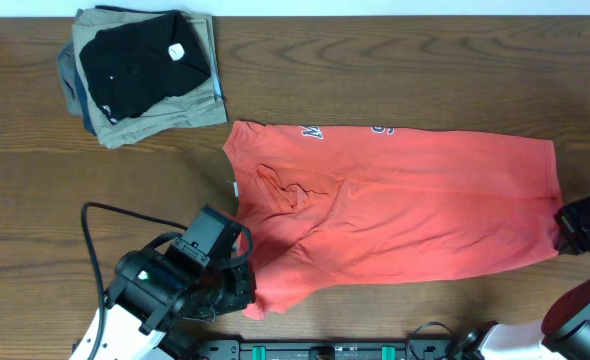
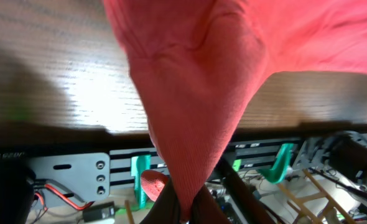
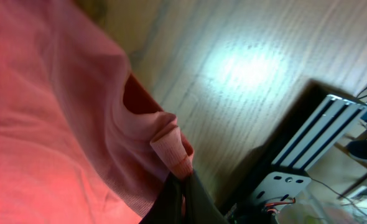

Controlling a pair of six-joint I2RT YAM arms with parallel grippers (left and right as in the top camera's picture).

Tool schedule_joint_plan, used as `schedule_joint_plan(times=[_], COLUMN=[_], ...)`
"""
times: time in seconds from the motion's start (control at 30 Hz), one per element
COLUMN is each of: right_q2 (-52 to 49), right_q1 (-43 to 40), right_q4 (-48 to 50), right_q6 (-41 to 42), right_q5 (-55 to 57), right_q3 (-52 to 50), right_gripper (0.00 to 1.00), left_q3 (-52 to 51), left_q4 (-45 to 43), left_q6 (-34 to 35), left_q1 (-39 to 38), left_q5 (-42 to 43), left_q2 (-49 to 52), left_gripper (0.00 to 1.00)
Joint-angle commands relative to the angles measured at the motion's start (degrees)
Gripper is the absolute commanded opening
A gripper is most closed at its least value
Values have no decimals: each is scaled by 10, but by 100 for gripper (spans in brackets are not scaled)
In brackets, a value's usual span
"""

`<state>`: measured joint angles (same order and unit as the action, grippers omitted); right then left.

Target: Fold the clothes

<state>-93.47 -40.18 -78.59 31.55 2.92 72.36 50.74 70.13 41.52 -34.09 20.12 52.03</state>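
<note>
The clothes, a red-orange T-shirt (image 1: 395, 200), lie spread across the middle of the table with white lettering along the far edge. My left gripper (image 1: 243, 285) is shut on the shirt's near left corner. In the left wrist view the cloth (image 2: 196, 74) rises in a taut cone from the closed gripper (image 2: 186, 211). My right gripper (image 1: 565, 225) is shut on the shirt's right end. In the right wrist view a rolled hem of the shirt (image 3: 171, 146) is pinched in the closed gripper (image 3: 183, 193).
A stack of folded garments sits at the far left, a black one (image 1: 140, 60) on top of a khaki one (image 1: 175, 115). A black cable (image 1: 105, 215) loops by the left arm. A metal rail (image 1: 335, 350) runs along the table's near edge.
</note>
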Motion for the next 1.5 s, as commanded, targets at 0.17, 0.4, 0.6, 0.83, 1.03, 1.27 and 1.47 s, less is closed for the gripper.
schedule_joint_plan(times=[0.17,0.4,0.6,0.83,1.03,1.27,1.47], right_q2=[76,83,83,83,83,73,43], right_q1=[-31,-30,-29,-17,16,38,46], right_q4=[11,38,71,116,196,274,308], right_q6=[12,12,12,12,12,12,12], right_q5=[13,-1,-10,-26,-30,-30,-32], right_q3=[-2,-2,-2,-2,-2,-2,-2], right_gripper=[1,1,1,1,2,6,4], left_q3=[47,47,46,46,46,46,46], left_q4=[-26,-105,-155,-234,-322,-416,-472], left_q6=[-7,-15,-34,-60,-98,-120,-129], left_q1=[8,24,26,26,27,68,97], left_q5=[-138,-260,-331,-333,-335,-335,-335], left_q2=[-19,-13,20,96,164,228,277], left_gripper=[6,6,6,6,6,6,6])
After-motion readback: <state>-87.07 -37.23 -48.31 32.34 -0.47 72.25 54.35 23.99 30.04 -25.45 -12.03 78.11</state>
